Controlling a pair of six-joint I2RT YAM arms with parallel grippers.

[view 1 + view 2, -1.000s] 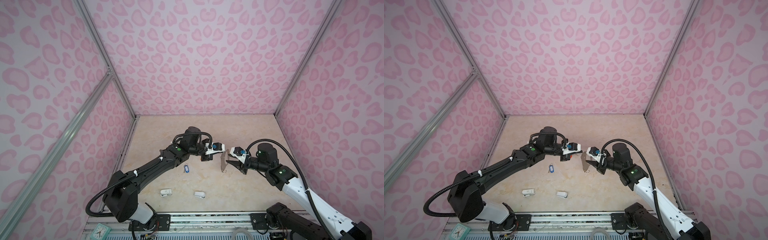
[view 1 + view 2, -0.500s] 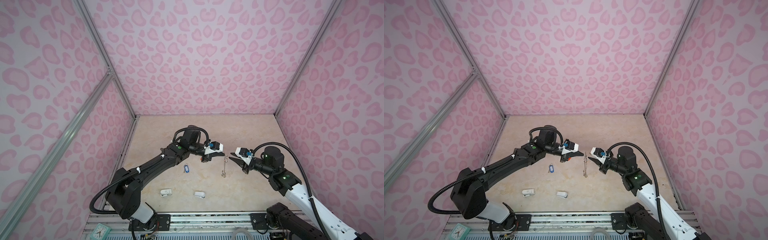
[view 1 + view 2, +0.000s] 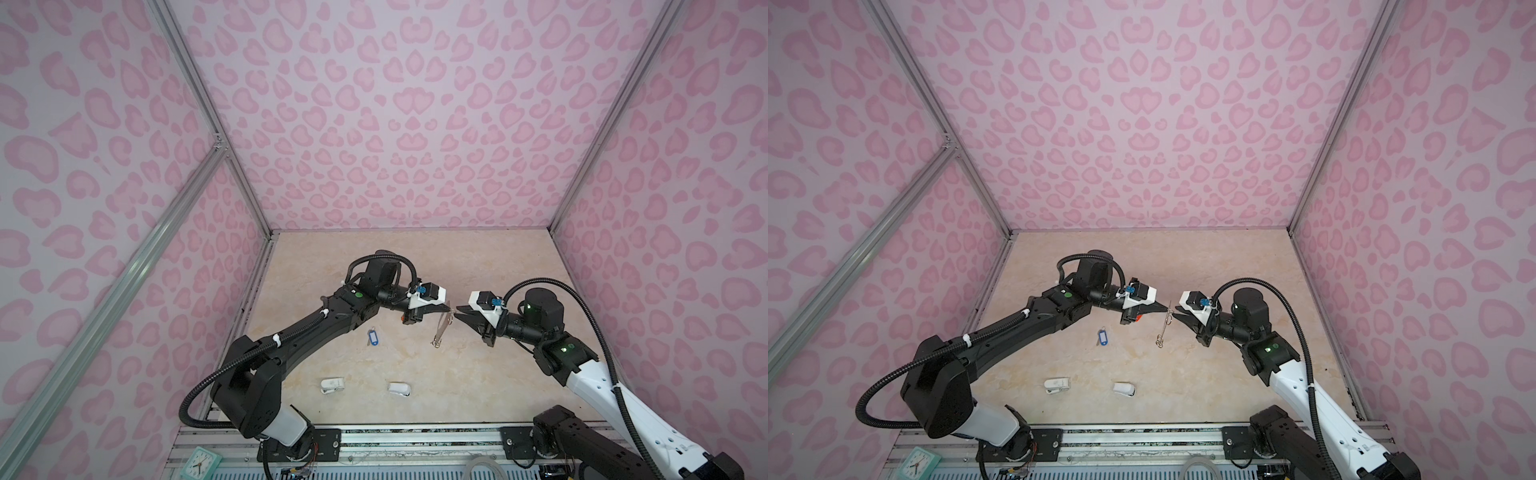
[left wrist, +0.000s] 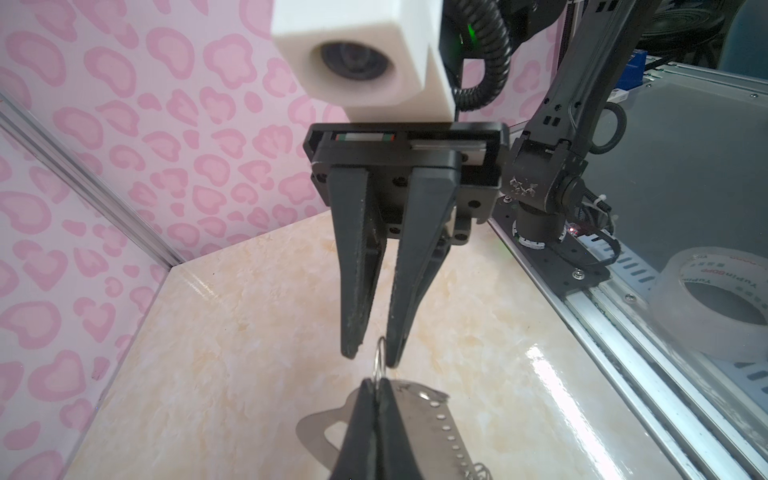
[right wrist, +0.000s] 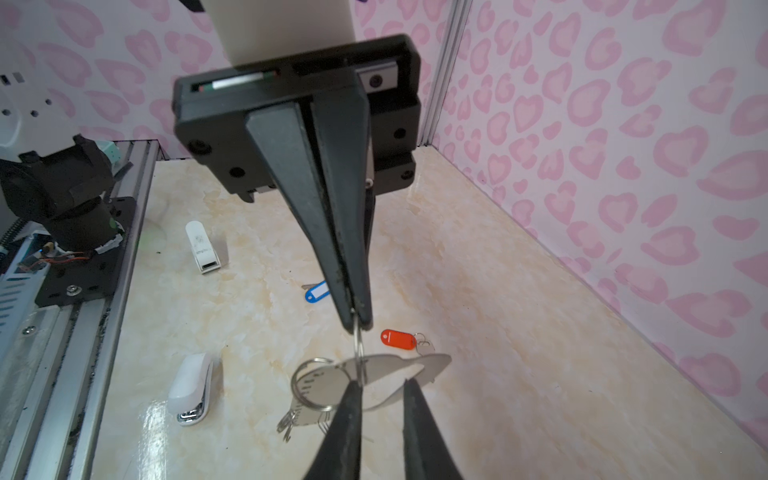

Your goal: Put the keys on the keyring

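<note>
The beige marbled worktop [image 3: 478,270] carries all loose items. The left arm [image 3: 299,336] and the right arm [image 3: 598,382] reach inward over it, and their tips meet near its middle in both top views.

**Left end effector** [image 3: 448,309] [image 5: 358,320]: the jaws are fully closed and pinch a thin wire ring [image 5: 359,347] belonging to the keyring.

**Right end effector** [image 3: 458,312] [image 4: 372,353]: the jaws stand slightly apart. The left wrist view shows the same wire ring lying in the narrow gap between the tips. The right wrist view shows the two fingers [image 5: 351,411] clearly separated. No grip is established.

**Keyring** [image 3: 441,330] [image 3: 1164,328] [image 5: 386,370]: the flat grey plate hangs tilted from the left end effector, between the two end effectors. A larger split ring and a cluster of small rings hang at its lower end. Contact between that end and the worktop cannot be determined.

**White plastic objects** [image 3: 332,384] [image 3: 400,388]: both lie near the front edge of the worktop, well apart from the keyring.

**Blue-tag key** [image 3: 371,336] [image 5: 318,291]: it lies flat on the worktop beside the left forearm, not attached to the keyring.

**Red-tag key** [image 5: 398,338]: it lies flat on the worktop near the hanging keyring, not attached to it.
</note>
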